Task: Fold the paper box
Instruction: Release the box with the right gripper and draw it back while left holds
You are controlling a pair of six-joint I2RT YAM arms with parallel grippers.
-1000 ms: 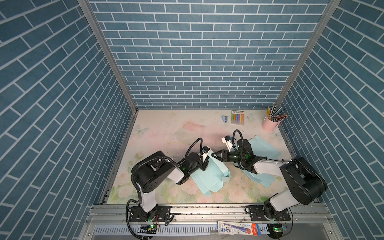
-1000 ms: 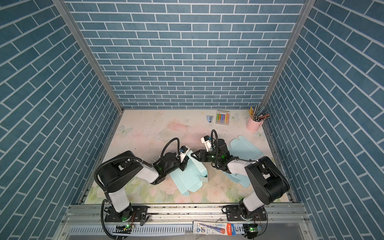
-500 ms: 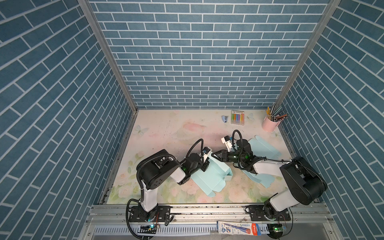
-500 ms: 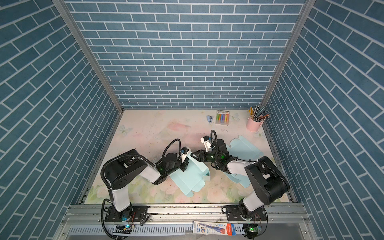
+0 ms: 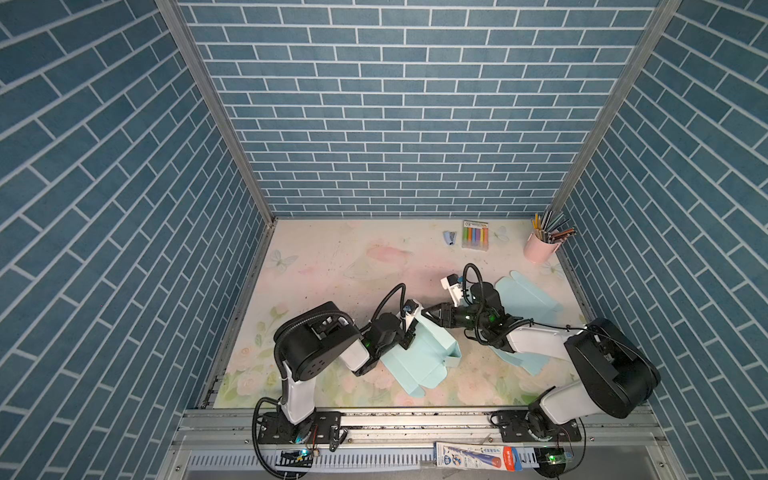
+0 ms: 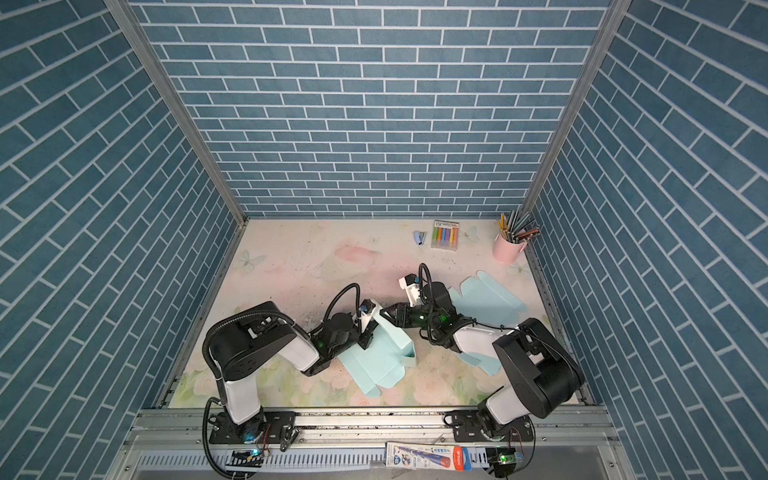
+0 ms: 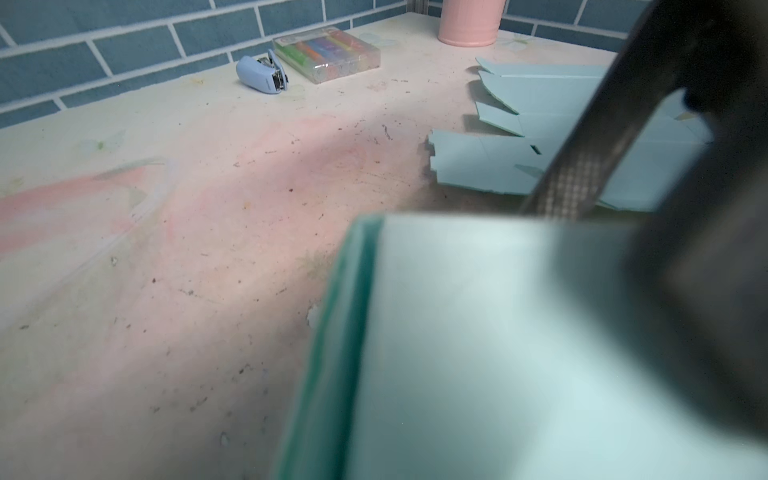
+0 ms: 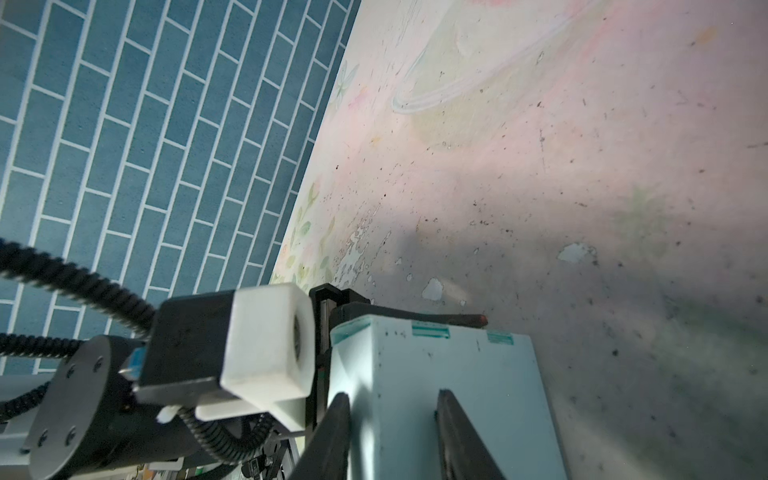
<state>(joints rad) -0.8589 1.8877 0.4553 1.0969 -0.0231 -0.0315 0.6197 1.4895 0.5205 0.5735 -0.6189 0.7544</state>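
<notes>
While the paper box (image 5: 419,357) lies part-folded on the bench (image 5: 332,266) between my arms, the step appears to be raising one wall. My right pincer (image 8: 392,395) stands narrowly apart against it. My left pincer (image 5: 408,334) is at the wall too, but how far open it is I cannot tell. Next, crease it square.

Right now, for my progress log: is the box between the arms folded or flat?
Partly folded: the paper box has one end raised into walls; its near end lies flat.
</notes>
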